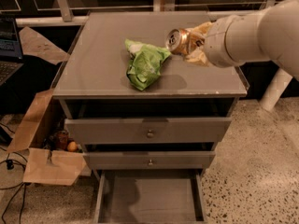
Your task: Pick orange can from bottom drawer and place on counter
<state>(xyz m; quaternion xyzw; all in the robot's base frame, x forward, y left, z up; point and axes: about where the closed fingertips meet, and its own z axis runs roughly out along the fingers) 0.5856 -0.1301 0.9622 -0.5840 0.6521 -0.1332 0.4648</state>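
Note:
The orange can (179, 40) lies sideways in the air above the counter (100, 64), its silver top facing left. My gripper (194, 45) is shut on the orange can, coming in from the right on a thick white arm. The can hangs just right of a crumpled green bag (145, 64) that rests on the counter. Below, the bottom drawer (150, 199) stands pulled open with a bare grey floor. The white bowl is hidden behind my arm.
Two upper grey drawers with round knobs (150, 134) sit slightly ajar. An open cardboard box (44, 146) with small items stands on the floor at the left. A laptop (9, 50) is at the far left. A white pole (276, 88) rises at the right.

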